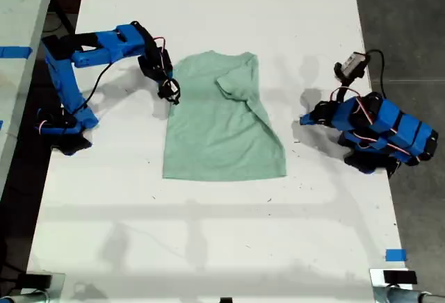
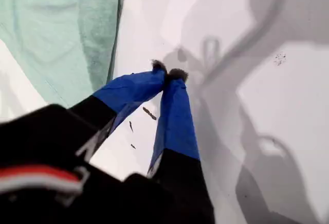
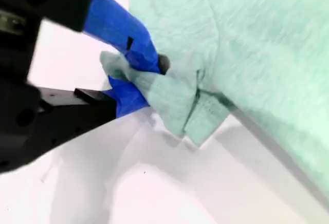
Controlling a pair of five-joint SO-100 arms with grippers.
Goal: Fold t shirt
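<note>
Two blue arms sit on the white counter [image 1: 208, 233], one at each side of the exterior view, with the t shirt [image 1: 222, 126] spread flat between them near the middle. My second pincer [image 3: 141, 80] belongs to the arm on the exterior view's left [image 1: 169, 91]; its blue tips are pinched on a bunched bit of the t shirt [image 3: 247, 39] at the cloth's edge, and a small folded tab of fabric hangs just past the tips, lifted a little off the counter [image 3: 169, 193]. My first pincer [image 2: 168, 74] belongs to the folded-up arm on the exterior view's right [image 1: 306, 119]; its two blue tips are pressed together with nothing between them, hanging above bare counter [image 2: 288, 106], and the t shirt [image 2: 61, 34] lies off to one side, apart from the tips. In the exterior view one sleeve is already turned in over the chest on the right side of the shirt, and the hem lies toward the bottom of that view
</note>
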